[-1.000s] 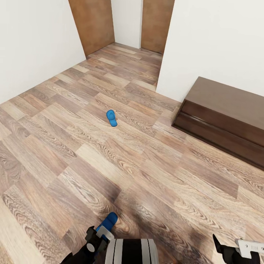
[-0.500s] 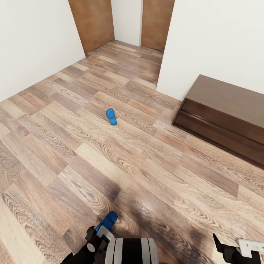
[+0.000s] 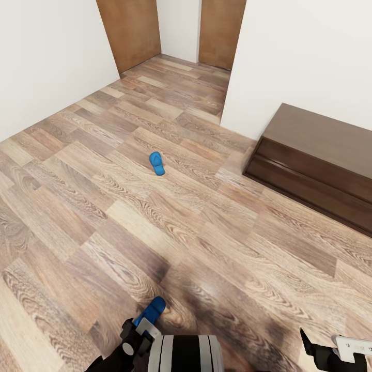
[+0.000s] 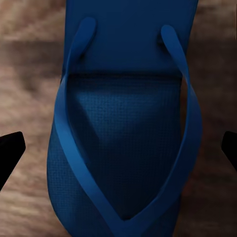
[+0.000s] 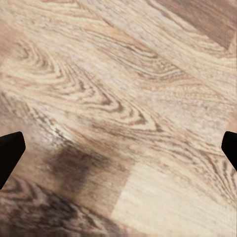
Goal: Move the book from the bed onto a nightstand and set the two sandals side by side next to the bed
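**One sandal held at the left gripper, the other lying far out on the floor**

At the near edge of the head view, the robot's striped trunk is seen, with the left gripper just beside it on the left. A blue sandal is seen at this gripper, its front part sticking out beyond the fingers over the wood-plank floor. In the left wrist view the same sandal is shown from close up, with its two straps meeting in a V, and one dark fingertip is seen at each side of it, spread about as wide as the sandal. Whether the fingers are really pressing on the sandal cannot be told from these pictures.

At the near right, the right gripper is held low over the floor. In the right wrist view its fingertips are seen far apart, with bare planks between them, so it is spread and holds nothing.

Farther out, left of the middle, the second sandal is lying flat on the floor, well apart from everything else. At the right, a long low dark brown cabinet is placed against a white wall. At the far end, two brown doors are seen on both sides of a narrow passage.
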Robot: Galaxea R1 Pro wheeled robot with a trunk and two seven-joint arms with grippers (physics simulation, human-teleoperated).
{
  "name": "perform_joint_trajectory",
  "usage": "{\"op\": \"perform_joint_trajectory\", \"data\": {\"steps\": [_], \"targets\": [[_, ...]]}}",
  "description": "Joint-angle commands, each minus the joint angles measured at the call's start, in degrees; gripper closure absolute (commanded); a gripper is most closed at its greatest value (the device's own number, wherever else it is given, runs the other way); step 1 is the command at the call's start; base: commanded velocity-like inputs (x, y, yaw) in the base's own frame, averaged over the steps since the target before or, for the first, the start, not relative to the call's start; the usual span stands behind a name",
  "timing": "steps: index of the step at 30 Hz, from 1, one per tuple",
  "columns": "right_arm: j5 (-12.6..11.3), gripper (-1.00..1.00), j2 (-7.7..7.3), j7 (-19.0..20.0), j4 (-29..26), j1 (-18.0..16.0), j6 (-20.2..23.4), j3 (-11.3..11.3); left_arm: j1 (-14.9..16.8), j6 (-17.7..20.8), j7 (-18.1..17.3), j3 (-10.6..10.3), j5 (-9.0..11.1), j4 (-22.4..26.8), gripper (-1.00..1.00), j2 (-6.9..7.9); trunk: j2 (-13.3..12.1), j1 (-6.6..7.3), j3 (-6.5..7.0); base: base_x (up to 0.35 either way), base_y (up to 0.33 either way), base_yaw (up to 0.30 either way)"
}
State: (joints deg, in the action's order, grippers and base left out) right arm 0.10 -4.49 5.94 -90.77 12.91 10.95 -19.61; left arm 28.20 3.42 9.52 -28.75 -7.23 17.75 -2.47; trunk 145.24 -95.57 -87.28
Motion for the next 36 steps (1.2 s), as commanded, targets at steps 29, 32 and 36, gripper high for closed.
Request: {"op": "perform_joint_trajectory", "data": {"steps": [29, 32, 36], "targets": [[0.14, -1.00, 0.00, 0.30, -0.10, 0.01, 0.39, 0.00, 0.01, 0.28, 0.32, -0.26, -0.60, 0.09, -1.00, 0.01, 0.03, -0.02, -0.26, 0.000, 0.000, 0.000], [0.15, -1.00, 0.00, 0.30, -0.10, 0.01, 0.39, 0.00, 0.01, 0.27, 0.32, -0.23, -0.60, 0.09, -1.00, 0.01, 0.04, -0.04, -0.48, 0.000, 0.000, 0.000], [0.15, -1.00, 0.00, 0.30, -0.10, 0.01, 0.39, 0.00, 0.01, 0.27, 0.32, -0.22, -0.60, 0.09, -1.00, 0.01, 0.10, -0.15, -1.36, 0.000, 0.000, 0.000]]}}
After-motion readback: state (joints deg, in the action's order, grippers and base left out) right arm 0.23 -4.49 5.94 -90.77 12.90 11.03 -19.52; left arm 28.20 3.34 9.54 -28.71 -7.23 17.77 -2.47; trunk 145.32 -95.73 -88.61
